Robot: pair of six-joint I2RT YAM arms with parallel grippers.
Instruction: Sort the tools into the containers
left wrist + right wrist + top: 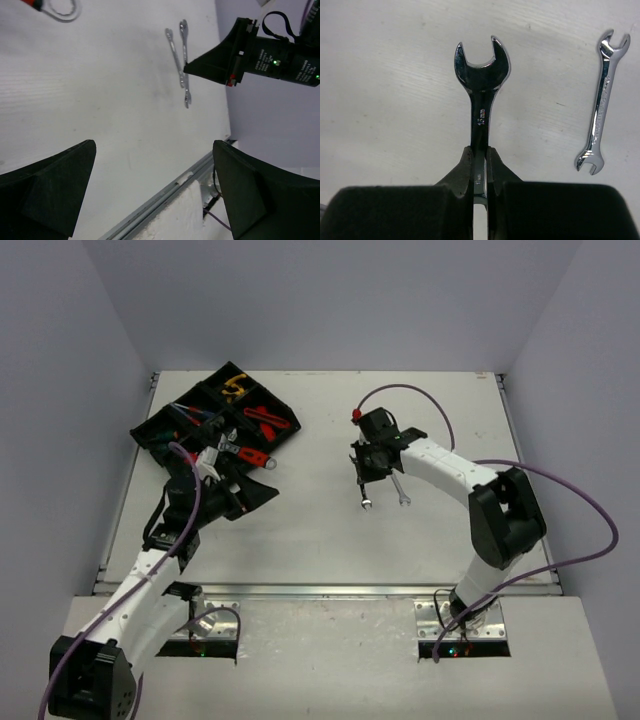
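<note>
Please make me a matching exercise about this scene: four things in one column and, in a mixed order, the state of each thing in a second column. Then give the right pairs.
Things:
1. left gripper
2. right gripper
3. second spanner
4. black tray

States:
A. shut on a silver spanner
B. holds red and yellow tools
C. open, holding nothing
D. lies on the table, untouched

Right pairs: 1-C, 2-A, 3-D, 4-B.
</note>
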